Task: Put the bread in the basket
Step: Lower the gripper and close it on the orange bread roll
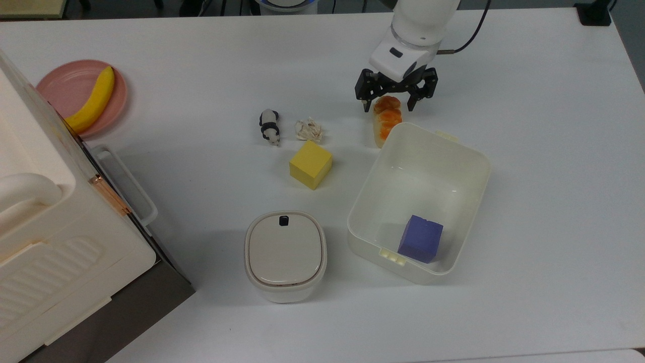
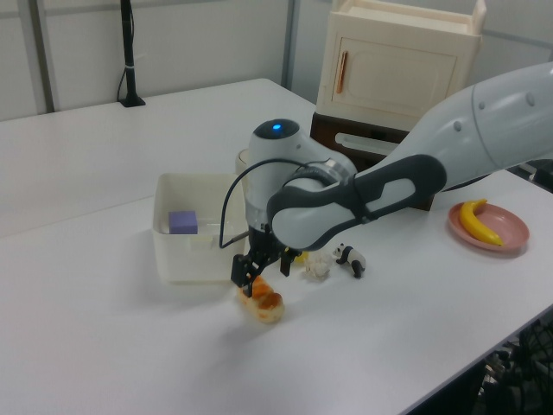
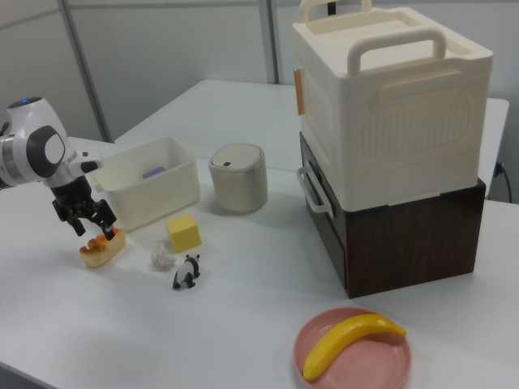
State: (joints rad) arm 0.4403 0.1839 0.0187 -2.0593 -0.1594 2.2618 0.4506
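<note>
Orange-brown and glossy, the bread [image 1: 386,121] lies flat on the white bench [image 1: 201,65], just outside the basket [image 1: 476,156] by one of its corners; in the top view its lower end seems to reach the basket's rim, though contact cannot be judged. The cream-white basket stands open, with a purple cube [image 1: 420,238] on its floor near the wall that carries the rim tabs.

The end effector [image 1: 389,107] hangs over the end of the loaf farther from the basket, pointing down, its black fingers spread wide, one on each side of that end, holding nothing. In the left view the end effector [image 2: 249,284] sits low, right at the crust of the bread [image 2: 262,301]. In the right view the end effector [image 3: 92,228] hangs just above the bread [image 3: 100,248]. The white arm [image 2: 415,164] reaches in from the left view's right, bent at a grey joint above the loaf.

At the top view's left of the bread lie a crumpled paper ball [image 1: 308,129] and a small panda figure [image 1: 269,127], with a yellow cube [image 1: 310,164] below them. A lidded white container [image 1: 285,255] stands beside the basket. Farther off, a banana [image 1: 93,100] rests on a pink plate [image 1: 60,80] beside a large white box with a handle [image 3: 389,97].
</note>
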